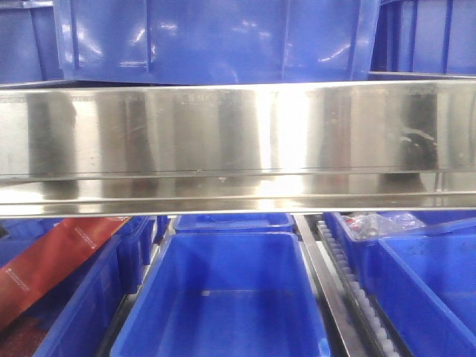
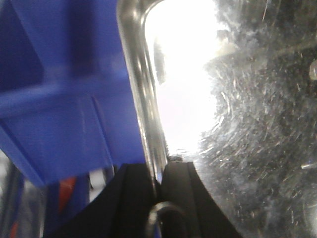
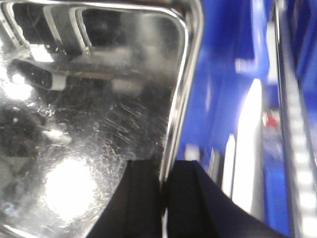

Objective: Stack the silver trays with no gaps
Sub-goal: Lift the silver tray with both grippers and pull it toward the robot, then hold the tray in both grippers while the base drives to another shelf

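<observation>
Between the black jaws of the left end effector (image 2: 158, 171), at 6 o'clock in the left wrist view, sits the rolled rim of a silver tray (image 2: 257, 148). The jaws are closed on that rim. The rim runs up to a rounded corner at 12 o'clock. The tray's scratched, glare-washed face fills the 1 to 5 o'clock side, and a blue bin (image 2: 64, 99) fills the 9 o'clock side, just beside the rim.

The right end effector (image 3: 163, 173), at 6 o'clock in the right wrist view, is likewise clamped on a tray rim that rises to a rounded corner at 1 o'clock. Here the shiny face lies toward 9 o'clock and more blue bins (image 3: 223, 99) lie toward 3 o'clock. From this mirrored layout, both arms probably hold one tray by opposite edges.

Front view: the tray's wide steel side (image 1: 238, 141) crosses from 9 to 3 o'clock, with a deep bin (image 1: 219, 297) below it at 6 o'clock and a red packet (image 1: 52, 260) at 8 o'clock. The tray is seen edge-on there.

Progress, as a judgement: the tray is gripped and looks mid-carry. No second tray shows under or beside it, so whether a stack exists cannot be told. Setting this tray down flush, with no gap, appears to remain.
</observation>
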Motion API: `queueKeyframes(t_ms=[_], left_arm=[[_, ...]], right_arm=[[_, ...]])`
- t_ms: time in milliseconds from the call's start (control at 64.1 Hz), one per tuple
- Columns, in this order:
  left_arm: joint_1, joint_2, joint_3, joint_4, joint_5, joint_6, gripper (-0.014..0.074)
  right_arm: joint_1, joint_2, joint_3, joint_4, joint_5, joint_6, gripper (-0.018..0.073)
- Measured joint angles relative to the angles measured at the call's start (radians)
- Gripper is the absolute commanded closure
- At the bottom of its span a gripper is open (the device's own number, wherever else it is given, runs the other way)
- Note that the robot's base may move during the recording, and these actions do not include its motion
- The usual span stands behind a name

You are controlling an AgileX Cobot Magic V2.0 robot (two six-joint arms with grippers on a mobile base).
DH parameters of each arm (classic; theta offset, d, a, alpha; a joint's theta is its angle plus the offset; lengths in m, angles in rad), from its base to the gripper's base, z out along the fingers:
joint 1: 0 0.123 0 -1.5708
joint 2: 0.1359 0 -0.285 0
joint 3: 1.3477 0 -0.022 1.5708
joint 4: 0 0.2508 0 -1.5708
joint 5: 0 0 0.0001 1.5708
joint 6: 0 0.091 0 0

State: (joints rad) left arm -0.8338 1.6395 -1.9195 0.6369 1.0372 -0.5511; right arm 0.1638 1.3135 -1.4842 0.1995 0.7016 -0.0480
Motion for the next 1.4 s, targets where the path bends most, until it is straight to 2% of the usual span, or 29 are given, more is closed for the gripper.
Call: queueKeyframes(t_ms=[125, 281, 1404], left_arm=[[0.000, -0.002, -0.001, 0.060, -0.034, -0.002, 0.0606], [-0.004, -0.004, -0.001, 0.086, -0.046, -0.006, 0.0606], [-0.004, -0.004, -0.001, 0.088, -0.055, -0.006, 0.0606]], right_arm=[[0.000, 0.000, 0.000, 0.007, -0.044, -0.001, 0.0637], [0.000, 0.000, 0.000, 0.011, -0.058, -0.004, 0.0637], [0.001, 0.000, 0.000, 0.011, -0.058, -0.004, 0.0637]])
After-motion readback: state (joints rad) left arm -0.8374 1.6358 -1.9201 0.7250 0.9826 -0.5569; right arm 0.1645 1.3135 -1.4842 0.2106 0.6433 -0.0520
